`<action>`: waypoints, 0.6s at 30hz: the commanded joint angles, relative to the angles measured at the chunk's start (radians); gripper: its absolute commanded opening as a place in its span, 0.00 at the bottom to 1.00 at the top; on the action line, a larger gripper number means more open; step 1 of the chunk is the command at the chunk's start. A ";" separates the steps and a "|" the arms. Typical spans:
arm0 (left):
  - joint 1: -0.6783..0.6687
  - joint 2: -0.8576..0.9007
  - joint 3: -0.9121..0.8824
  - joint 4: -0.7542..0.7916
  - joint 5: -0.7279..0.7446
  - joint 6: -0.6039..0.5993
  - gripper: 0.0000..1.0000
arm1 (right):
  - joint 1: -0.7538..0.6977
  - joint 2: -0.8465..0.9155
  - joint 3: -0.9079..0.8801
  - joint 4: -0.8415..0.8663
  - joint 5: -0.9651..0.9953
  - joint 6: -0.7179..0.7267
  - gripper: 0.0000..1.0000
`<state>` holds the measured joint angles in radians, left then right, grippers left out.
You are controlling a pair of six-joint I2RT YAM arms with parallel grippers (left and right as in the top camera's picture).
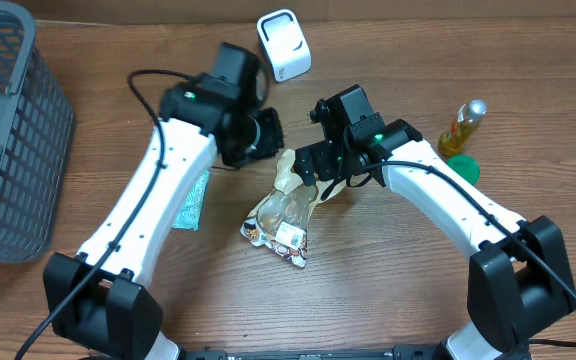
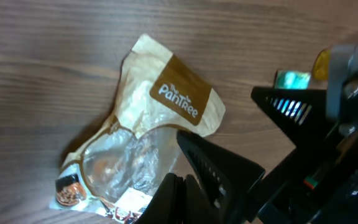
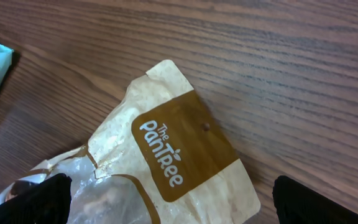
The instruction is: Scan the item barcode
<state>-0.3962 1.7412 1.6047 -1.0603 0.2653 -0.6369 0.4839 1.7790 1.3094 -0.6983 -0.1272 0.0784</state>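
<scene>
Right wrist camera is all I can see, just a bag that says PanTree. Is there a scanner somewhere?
Observer: Overhead, a white device, likely the scanner, sits at the far edge of the table.
Operator: Does the bag have a barcode?
Observer: Overhead shows a white label on the near end of the bag, too small to read.
Operator: Where's the other pincer?
Observer: The left pincer is shut, near the bag's clear part.
</scene>
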 commanded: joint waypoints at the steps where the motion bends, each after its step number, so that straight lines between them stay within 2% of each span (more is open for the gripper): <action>1: -0.043 0.014 -0.056 0.027 -0.067 -0.068 0.04 | -0.003 0.008 0.019 0.019 -0.008 0.004 1.00; 10: -0.117 0.021 -0.252 0.251 -0.062 -0.127 0.04 | -0.003 0.014 0.019 0.097 -0.007 0.000 1.00; 18: -0.153 0.021 -0.277 0.283 -0.074 -0.127 0.04 | -0.004 0.071 0.019 0.145 -0.005 -0.004 1.00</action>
<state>-0.5308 1.7546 1.3323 -0.7811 0.2070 -0.7475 0.4786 1.8217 1.3090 -0.5655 -0.1207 0.0753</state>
